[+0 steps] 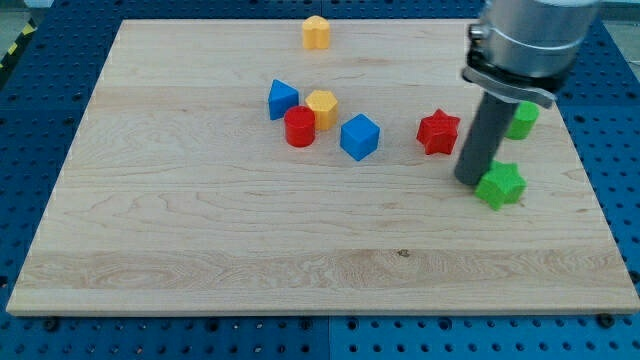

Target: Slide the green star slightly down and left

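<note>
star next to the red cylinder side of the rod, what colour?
Red star, clear in the camera view, left of my tip.

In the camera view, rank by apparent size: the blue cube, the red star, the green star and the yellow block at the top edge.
1. blue cube
2. green star and red star: too alike to separate, and my tip covers the green star's left edge.
3. yellow block, smallest, though it lies farthest up the board, so distance may shrink it.

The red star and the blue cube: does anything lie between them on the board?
No. In the camera view the stretch between the red star and the blue cube is bare wood. My tip sits farther toward the view's right, against the green star.
</note>
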`<state>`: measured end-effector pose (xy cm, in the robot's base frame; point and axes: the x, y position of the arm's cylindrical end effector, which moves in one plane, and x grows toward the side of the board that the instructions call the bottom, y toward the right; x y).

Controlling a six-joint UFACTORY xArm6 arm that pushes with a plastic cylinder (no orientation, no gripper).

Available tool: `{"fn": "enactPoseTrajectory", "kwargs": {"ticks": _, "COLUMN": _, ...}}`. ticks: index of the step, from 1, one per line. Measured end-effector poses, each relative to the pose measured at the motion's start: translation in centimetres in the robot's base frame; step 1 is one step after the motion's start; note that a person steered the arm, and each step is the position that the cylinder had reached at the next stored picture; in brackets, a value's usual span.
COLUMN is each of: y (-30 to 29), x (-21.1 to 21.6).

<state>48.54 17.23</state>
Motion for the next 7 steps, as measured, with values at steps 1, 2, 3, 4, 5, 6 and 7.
{"fn": "enactPoseTrajectory", "kwargs": {"ticks": 1, "y": 1.5, "x": 2.0}}
{"fn": "enactPoseTrajectory", "kwargs": {"ticks": 2, "y": 2.7, "x": 3.6}}
{"fn": "enactPoseTrajectory", "kwargs": {"ticks": 3, "y": 1.9, "x": 3.6}}
{"fn": "enactPoseTrajectory", "kwargs": {"ticks": 4, "y": 0.9, "x": 0.3}}
{"fn": "enactPoseTrajectory", "kwargs": {"ticks": 5, "y": 3.1, "x": -2.0}}
{"fn": "enactPoseTrajectory", "kwargs": {"ticks": 6, "y": 7.8, "x": -1.5}}
{"fn": "enactPoseTrajectory", "kwargs": {"ticks": 7, "y": 8.3, "x": 1.1}}
